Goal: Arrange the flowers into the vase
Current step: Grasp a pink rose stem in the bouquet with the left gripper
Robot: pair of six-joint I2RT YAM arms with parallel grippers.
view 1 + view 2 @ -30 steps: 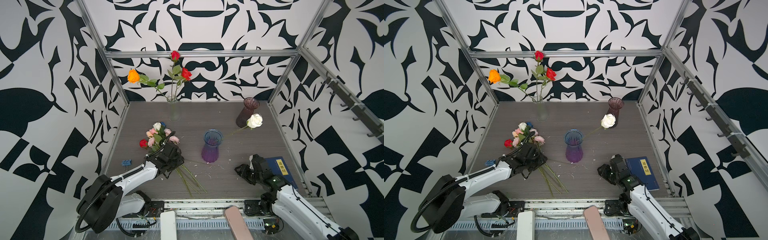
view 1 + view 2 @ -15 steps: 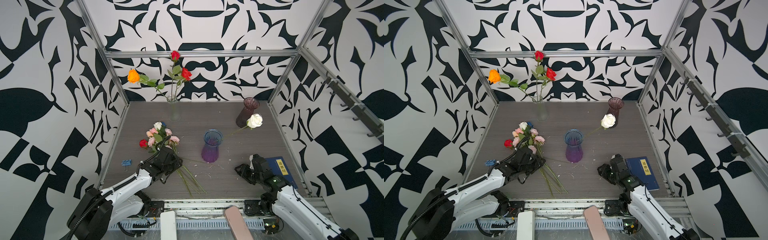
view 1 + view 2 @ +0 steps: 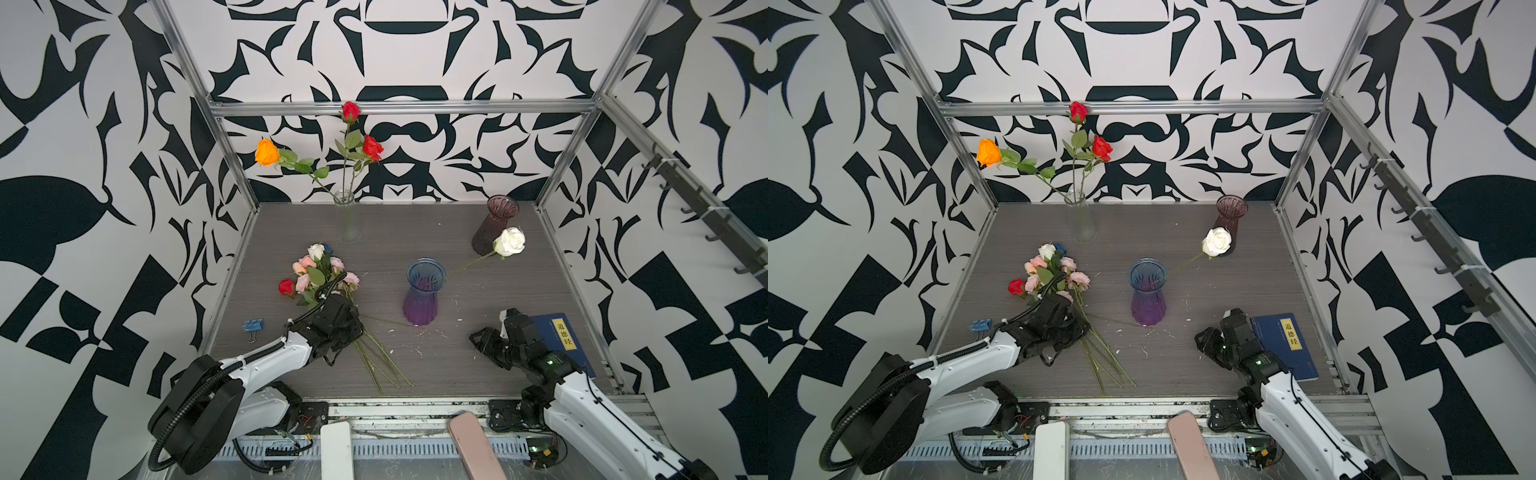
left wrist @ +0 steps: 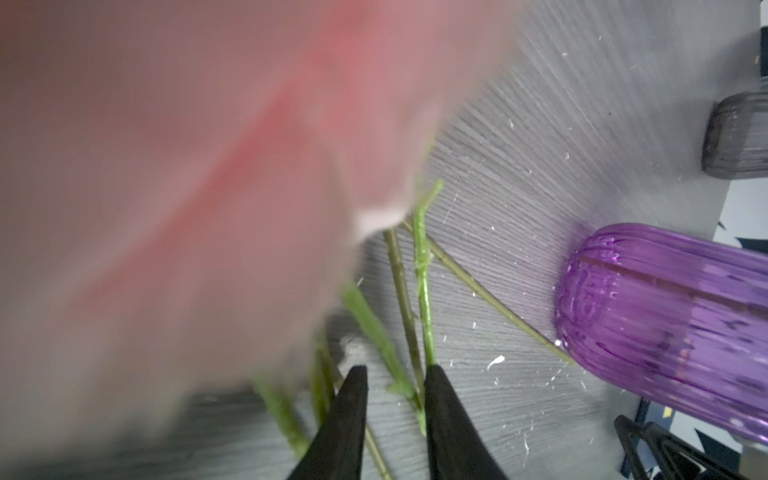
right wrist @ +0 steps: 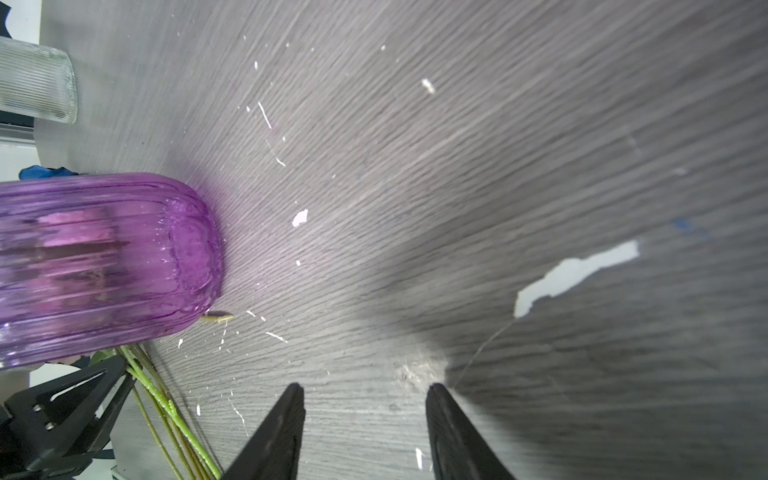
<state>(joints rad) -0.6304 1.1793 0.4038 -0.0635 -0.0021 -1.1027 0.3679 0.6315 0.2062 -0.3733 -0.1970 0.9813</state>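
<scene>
A bunch of flowers (image 3: 320, 270) (image 3: 1050, 270) in pink, white, red and blue lies on the table, its green stems (image 3: 378, 357) pointing toward the front edge. My left gripper (image 3: 352, 328) (image 3: 1077, 328) (image 4: 392, 374) is low over those stems. Its jaws stand a narrow gap apart with a stem (image 4: 424, 291) between them, against one finger. A blurred pink bloom (image 4: 187, 187) fills much of the left wrist view. The blue-purple vase (image 3: 422, 293) (image 4: 665, 324) (image 5: 95, 266) holds a white rose (image 3: 509, 242). My right gripper (image 3: 484, 338) (image 5: 363, 388) is open and empty over bare table.
A clear vase (image 3: 347, 220) at the back holds an orange rose (image 3: 267, 152) and two red ones. A dark purple vase (image 3: 494, 224) stands back right. A blue book (image 3: 559, 340) lies beside the right arm. A blue binder clip (image 3: 252, 325) lies at the left.
My left gripper has slid a little toward the front along the stems, and its jaws have narrowed around them. The right arm has not moved.
</scene>
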